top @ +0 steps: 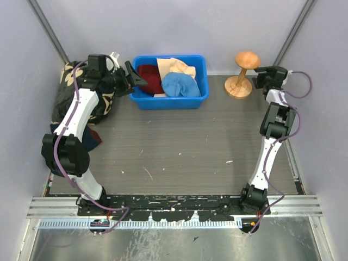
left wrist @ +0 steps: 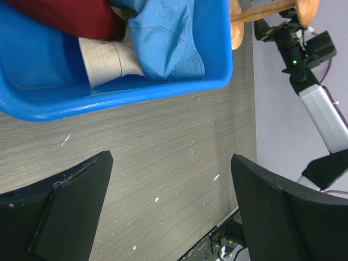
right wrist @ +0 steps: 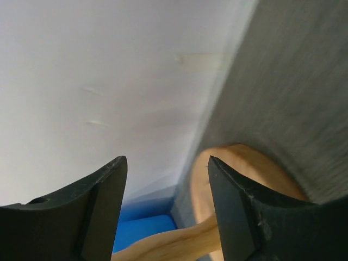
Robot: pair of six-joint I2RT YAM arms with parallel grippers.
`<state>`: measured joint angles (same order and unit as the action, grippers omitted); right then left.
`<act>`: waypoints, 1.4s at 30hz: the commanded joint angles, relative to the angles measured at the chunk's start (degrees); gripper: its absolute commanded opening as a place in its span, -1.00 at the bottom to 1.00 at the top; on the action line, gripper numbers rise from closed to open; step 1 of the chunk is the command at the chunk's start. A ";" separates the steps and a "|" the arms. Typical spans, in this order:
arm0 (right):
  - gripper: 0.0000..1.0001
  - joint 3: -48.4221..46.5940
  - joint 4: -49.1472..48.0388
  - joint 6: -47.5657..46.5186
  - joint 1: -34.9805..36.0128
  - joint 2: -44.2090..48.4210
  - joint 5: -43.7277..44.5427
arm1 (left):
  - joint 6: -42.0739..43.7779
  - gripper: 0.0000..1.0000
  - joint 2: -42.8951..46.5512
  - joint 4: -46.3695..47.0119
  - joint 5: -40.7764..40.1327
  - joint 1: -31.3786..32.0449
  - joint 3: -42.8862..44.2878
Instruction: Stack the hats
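Observation:
Soft bucket hats lie in a blue bin (top: pixel 142 100) at the back of the table: a dark red hat (top: pixel 150 78), a light blue hat (top: pixel 180 85) and cream-beige fabric (top: pixel 177 66) that I cannot separate into two hats. The left wrist view shows the bin (left wrist: pixel 49 100) with the red hat (left wrist: pixel 65 16), the light blue hat (left wrist: pixel 166 38) and a cream hat (left wrist: pixel 103 62). My left gripper (top: pixel 137 79) (left wrist: pixel 171 204) is open and empty at the bin's left end. My right gripper (top: pixel 258 76) (right wrist: pixel 166 163) is open beside a wooden stand, holding nothing.
A wooden mushroom-shaped stand (top: pixel 243 76) (right wrist: pixel 239 174) stands at the back right, right of the bin. A black blanket with cream flowers (top: pixel 66 95) and a navy cloth (top: pixel 92 138) are piled at the left wall. Grey walls close in three sides.

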<state>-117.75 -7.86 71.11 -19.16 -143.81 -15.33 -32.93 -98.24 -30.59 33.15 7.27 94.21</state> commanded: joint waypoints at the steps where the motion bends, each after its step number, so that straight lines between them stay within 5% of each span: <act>1: 0.32 -7.35 1.18 3.28 -0.44 -5.36 -5.57 | 0.85 0.96 -0.70 -1.18 -0.81 -0.15 2.31; 16: 0.33 -20.08 0.64 3.00 0.59 -16.60 -17.14 | -0.38 0.96 -4.22 -0.22 -1.68 0.94 4.11; 42: 0.42 -20.91 -1.05 5.81 7.44 -21.91 -36.22 | 2.00 0.96 -4.02 -2.22 -0.74 1.08 2.63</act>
<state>-140.18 -13.23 79.85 -14.63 -165.42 -45.93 -32.14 -102.50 -31.31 31.40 8.21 96.47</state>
